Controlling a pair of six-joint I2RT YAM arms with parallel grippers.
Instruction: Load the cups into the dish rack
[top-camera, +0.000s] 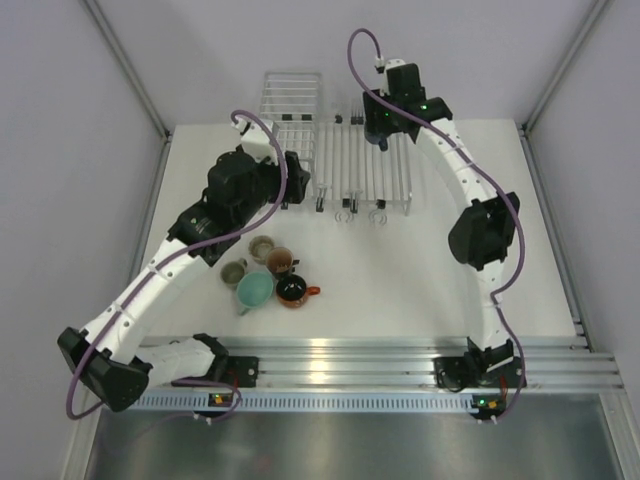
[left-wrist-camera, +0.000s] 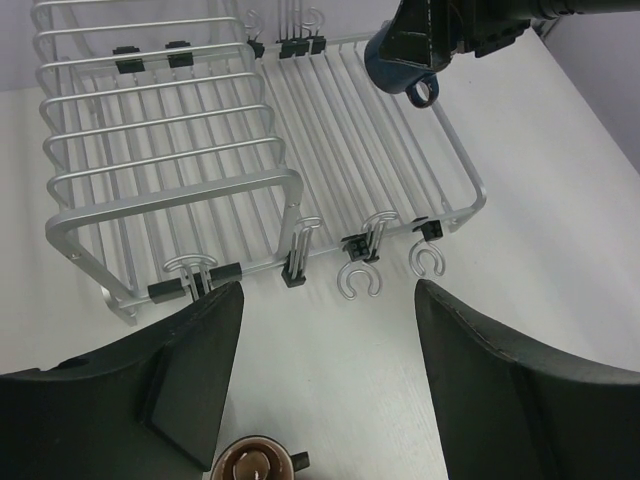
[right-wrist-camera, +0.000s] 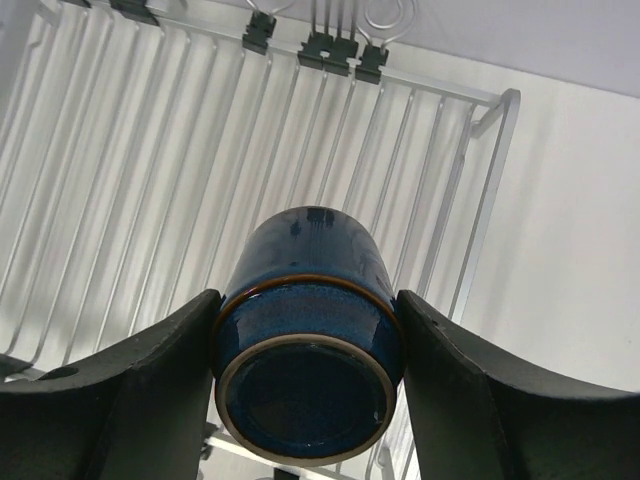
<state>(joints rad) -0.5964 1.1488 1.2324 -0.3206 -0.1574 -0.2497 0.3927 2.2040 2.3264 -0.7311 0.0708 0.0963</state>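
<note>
The dark blue cup (right-wrist-camera: 305, 290) is clamped between my right gripper's (right-wrist-camera: 308, 335) fingers, base toward the wrist camera, handle (left-wrist-camera: 421, 92) hanging down. It hangs over the far part of the dish rack (top-camera: 395, 185), a flat silver wire tray (left-wrist-camera: 470, 180). My right gripper (top-camera: 382, 140) is above the rack, short of its back edge. On the table sit the beige (top-camera: 262, 247), brown (top-camera: 281, 261), olive-grey (top-camera: 233, 272), mint-teal (top-camera: 254, 290) and orange-red (top-camera: 293, 291) cups. My left gripper (left-wrist-camera: 330, 330) is open and empty above the table just in front of the rack, with the brown cup (left-wrist-camera: 255, 465) under it.
A taller wire basket (top-camera: 290, 105) stands against the rack's left side (left-wrist-camera: 150, 150). Black clips and silver hooks (left-wrist-camera: 358, 280) line the rack's near edge. White walls enclose the table, and a metal rail (top-camera: 350, 360) runs along the front.
</note>
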